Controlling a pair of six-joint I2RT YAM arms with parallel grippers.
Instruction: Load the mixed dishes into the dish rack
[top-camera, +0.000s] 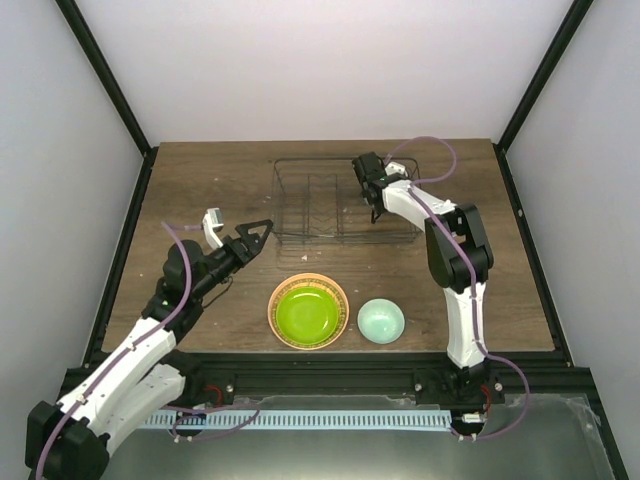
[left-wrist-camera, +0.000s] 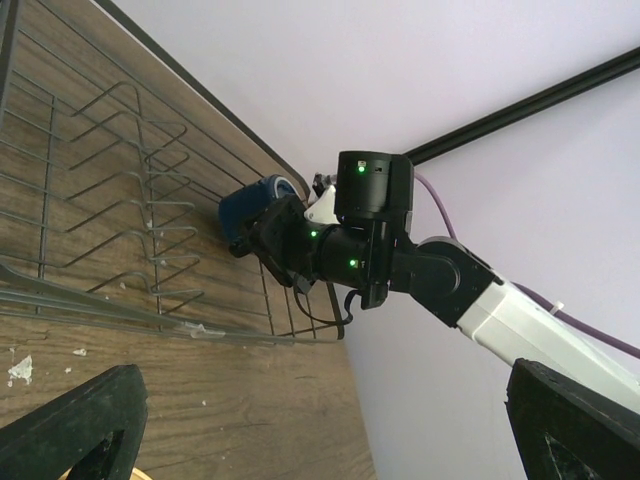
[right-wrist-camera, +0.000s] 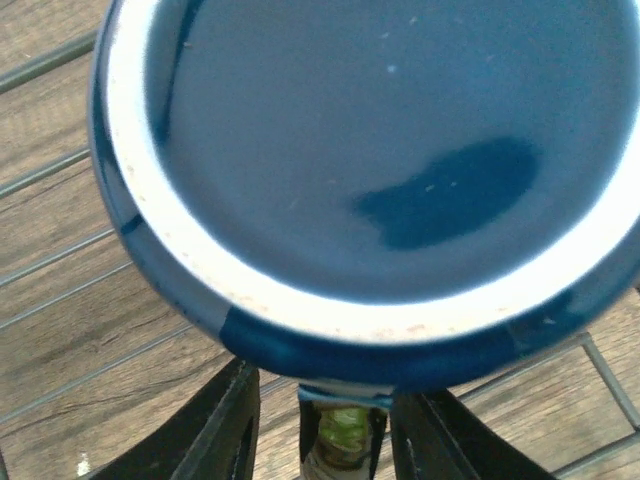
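The dark wire dish rack (top-camera: 310, 205) stands at the back middle of the table. My right gripper (top-camera: 374, 188) is over its right end, letting go of the dark blue mug (right-wrist-camera: 380, 150). The mug's base fills the right wrist view and hides the fingertips; its handle sits between the fingers (right-wrist-camera: 215, 430). The left wrist view shows the mug (left-wrist-camera: 250, 207) at the rack's far corner (left-wrist-camera: 300, 320). A lime-green plate (top-camera: 307, 311) lies on an orange woven plate (top-camera: 275, 300) at the front, with the mint-green bowl (top-camera: 381, 321) to its right. My left gripper (top-camera: 256, 236) is open and empty, left of the rack.
The rack's upright wire dividers (left-wrist-camera: 120, 200) fill its left and middle parts. White walls and black frame posts (top-camera: 105, 75) enclose the table. Bare wood lies between the rack and the plates.
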